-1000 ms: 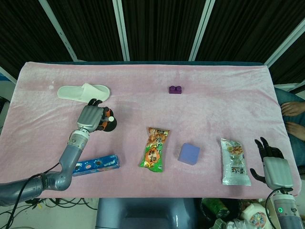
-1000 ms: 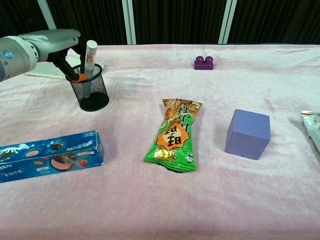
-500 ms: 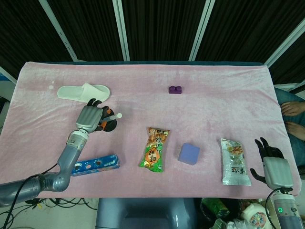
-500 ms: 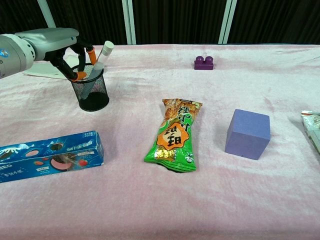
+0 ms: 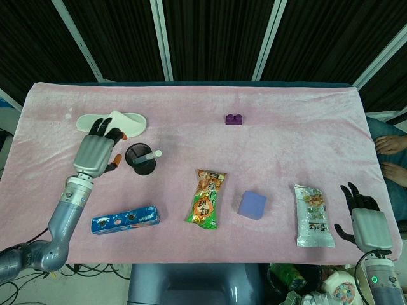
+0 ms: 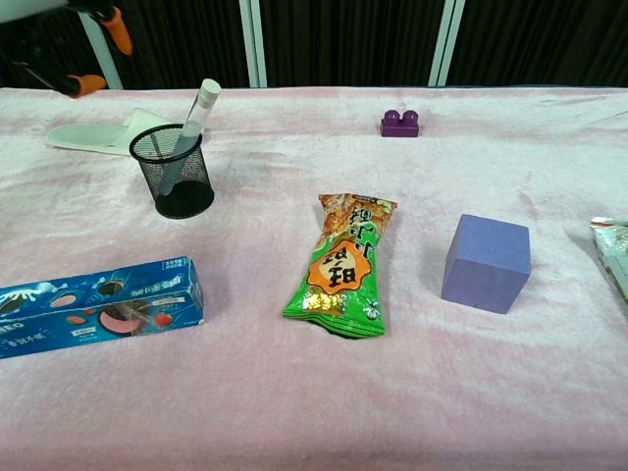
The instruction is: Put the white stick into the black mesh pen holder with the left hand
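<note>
The white stick [image 6: 196,113] leans inside the black mesh pen holder [image 6: 174,174], its top tilted to the right over the rim; from the head view the stick [image 5: 149,154] lies across the holder [image 5: 140,159]. My left hand [image 5: 95,151] hovers to the left of the holder, fingers spread, holding nothing. Its orange-tipped fingers and part of its palm show at the chest view's top left. My right hand [image 5: 364,219] hovers open at the table's near right edge.
A white slipper [image 5: 111,122] lies behind the holder. A blue cookie box [image 5: 124,220] sits in front of it. A green snack bag [image 5: 205,198], a purple cube [image 5: 252,204], a white snack bag [image 5: 313,216] and a purple brick [image 5: 234,119] lie further right.
My left hand has let go of the white stick and pulled away up and to the left. The stick has tipped rightward and stays in the holder.
</note>
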{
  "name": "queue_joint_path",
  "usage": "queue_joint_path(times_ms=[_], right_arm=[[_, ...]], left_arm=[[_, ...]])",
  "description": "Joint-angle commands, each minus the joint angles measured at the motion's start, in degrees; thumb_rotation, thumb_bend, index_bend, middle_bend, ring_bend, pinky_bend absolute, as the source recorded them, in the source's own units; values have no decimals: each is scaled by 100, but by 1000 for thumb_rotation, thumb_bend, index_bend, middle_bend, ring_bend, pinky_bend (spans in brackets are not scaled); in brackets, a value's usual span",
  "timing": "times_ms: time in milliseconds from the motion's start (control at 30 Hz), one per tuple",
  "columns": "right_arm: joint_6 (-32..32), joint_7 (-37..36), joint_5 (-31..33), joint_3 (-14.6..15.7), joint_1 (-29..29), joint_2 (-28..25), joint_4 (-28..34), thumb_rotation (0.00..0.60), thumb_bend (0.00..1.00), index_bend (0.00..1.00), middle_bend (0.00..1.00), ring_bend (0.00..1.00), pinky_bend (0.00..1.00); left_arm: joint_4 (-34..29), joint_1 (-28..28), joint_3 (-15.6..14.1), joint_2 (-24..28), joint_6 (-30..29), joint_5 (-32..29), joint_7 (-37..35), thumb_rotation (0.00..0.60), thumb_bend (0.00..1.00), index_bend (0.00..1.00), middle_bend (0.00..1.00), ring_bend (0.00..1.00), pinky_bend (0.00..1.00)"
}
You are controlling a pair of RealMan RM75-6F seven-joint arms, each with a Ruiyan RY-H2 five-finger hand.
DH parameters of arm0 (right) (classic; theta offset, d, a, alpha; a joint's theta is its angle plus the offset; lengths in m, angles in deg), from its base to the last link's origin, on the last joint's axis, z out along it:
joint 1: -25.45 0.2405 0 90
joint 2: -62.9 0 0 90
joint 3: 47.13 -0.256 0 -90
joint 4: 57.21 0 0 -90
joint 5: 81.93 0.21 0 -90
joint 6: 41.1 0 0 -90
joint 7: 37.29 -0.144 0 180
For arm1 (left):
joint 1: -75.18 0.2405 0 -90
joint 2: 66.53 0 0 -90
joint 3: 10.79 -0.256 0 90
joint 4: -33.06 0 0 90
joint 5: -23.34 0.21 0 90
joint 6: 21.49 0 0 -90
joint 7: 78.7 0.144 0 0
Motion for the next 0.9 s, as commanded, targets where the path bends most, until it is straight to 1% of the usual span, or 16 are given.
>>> queue_joint_path(times_ms=[33, 167, 267, 367, 400, 433, 500, 600, 767, 900], right_arm=[[26, 2, -11, -9, -3, 8, -7, 600, 179, 43, 38, 189, 158], [112, -10, -116, -21, -6, 41, -52, 600, 180, 43, 31, 185, 158], [197, -22, -234, -26, -9, 94, -113, 600, 180, 43, 25, 184, 158], [249, -29, -315, -25, -9, 136, -163, 600, 180, 43, 21, 183, 158], [257, -34, -329, -26, -9, 143, -168, 600, 180, 42, 20, 183, 158], [285, -52, -374, -28, -9, 163, -186, 600, 180, 42, 18, 183, 158], [347, -84, -475, -27, -11, 195, -238, 600, 180, 41, 14, 182, 158], [417, -129, -596, -14, -22, 223, -304, 600, 180, 40, 12, 181, 158], [451, -168, -649, -5, -40, 230, -328, 600, 179, 40, 12, 182, 158], [459, -185, -660, -10, -46, 239, -338, 600, 179, 40, 11, 182, 158]], left_arm=[[-730, 718, -380, 613, -1003, 533, 318, 600, 357, 277, 187, 0, 56], [-1115, 1355, -766, 932, -1656, 950, 187, 600, 321, 249, 174, 0, 47], [-1195, 1854, -1092, 1068, -2086, 1393, -170, 600, 320, 218, 165, 0, 27], [-1060, 2259, -1363, 1104, -2370, 1705, -559, 600, 320, 203, 159, 0, 11], [-1029, 2320, -1399, 1103, -2414, 1746, -625, 600, 320, 202, 158, 0, 10], [-903, 2516, -1507, 1082, -2545, 1836, -847, 600, 320, 202, 157, 0, 8], [-612, 2768, -1614, 1003, -2679, 1951, -1149, 600, 321, 202, 153, 0, 4], [-361, 2975, -1661, 956, -2605, 1881, -1487, 600, 320, 197, 136, 0, 0], [21, 3115, -1549, 884, -2281, 1704, -2213, 600, 320, 177, 104, 0, 0], [315, 3188, -1441, 778, -2235, 1868, -2604, 600, 321, 158, 86, 0, 0]])
